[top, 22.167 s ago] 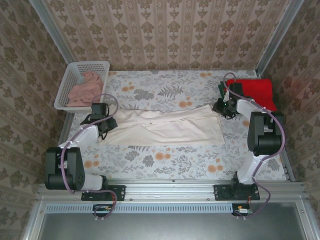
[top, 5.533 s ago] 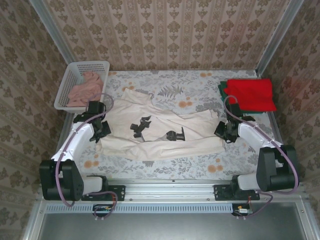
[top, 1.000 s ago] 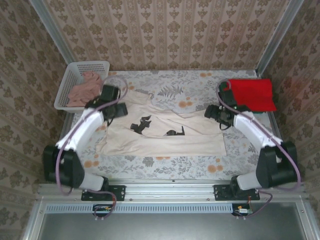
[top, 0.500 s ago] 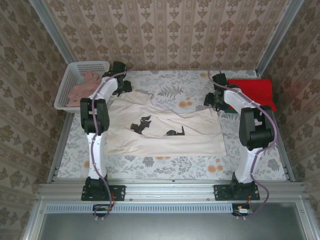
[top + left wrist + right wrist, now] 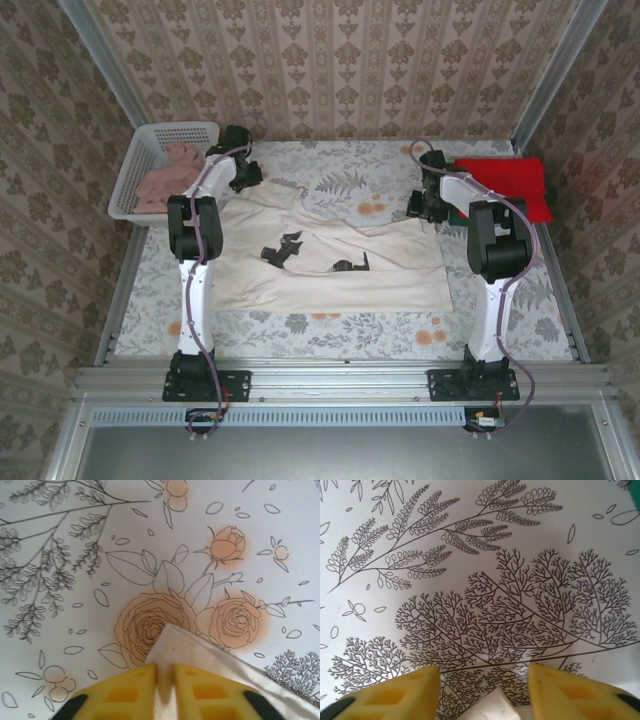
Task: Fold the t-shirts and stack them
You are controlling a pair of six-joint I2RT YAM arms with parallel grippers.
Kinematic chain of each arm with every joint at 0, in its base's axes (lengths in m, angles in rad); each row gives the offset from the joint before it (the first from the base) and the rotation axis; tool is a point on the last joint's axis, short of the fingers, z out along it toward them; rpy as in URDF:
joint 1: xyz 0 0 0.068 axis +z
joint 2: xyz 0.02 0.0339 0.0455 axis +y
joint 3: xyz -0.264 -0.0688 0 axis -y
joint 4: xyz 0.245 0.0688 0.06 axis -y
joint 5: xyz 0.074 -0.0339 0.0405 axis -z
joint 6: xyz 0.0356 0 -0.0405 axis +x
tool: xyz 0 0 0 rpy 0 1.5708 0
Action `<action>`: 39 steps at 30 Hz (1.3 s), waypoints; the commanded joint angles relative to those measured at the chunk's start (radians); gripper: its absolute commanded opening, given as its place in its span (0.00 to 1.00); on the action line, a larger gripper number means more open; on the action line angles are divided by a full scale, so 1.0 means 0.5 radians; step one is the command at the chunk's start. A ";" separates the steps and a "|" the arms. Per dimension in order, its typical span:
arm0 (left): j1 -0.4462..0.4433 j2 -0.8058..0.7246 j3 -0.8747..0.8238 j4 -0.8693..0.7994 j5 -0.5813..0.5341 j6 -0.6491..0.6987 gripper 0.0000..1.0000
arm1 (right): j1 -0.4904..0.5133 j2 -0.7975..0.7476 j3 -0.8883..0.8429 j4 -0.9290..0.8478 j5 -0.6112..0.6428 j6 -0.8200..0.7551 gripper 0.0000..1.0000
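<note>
Light: bright and even, falling from above.
Shadows: thin and soft, tucked along the folds and hems of the cream-white t-shirt (image 5: 330, 268).
Colour: the red t-shirt (image 5: 505, 185) glows oversaturated, its edges bleeding.
Overhead sharpness: soft, a bit grainy.
Wrist sharpness: tablecloth (image 5: 75, 555) print crisp; yellow fingers (image 5: 125, 692) blurred up close.
Edges: overhead corner posts splay outward.

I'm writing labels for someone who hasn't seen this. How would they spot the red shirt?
On the flowered table, look to the far right corner, beside the right gripper. The red t-shirt lies there folded into a flat rectangle, the only bright red thing, unlike the cream-white t-shirt spread across the middle.
</note>
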 commanded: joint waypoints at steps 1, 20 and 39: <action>0.013 -0.015 -0.001 0.017 0.087 0.039 0.10 | -0.006 -0.018 0.036 -0.063 -0.047 0.011 0.42; 0.012 -0.784 -0.404 0.080 0.128 0.156 0.00 | 0.005 -0.247 0.058 -0.183 0.068 -0.010 0.03; 0.046 -2.554 -2.414 0.383 -0.103 -0.164 0.00 | 0.061 -0.914 -0.693 -0.043 0.064 0.078 0.00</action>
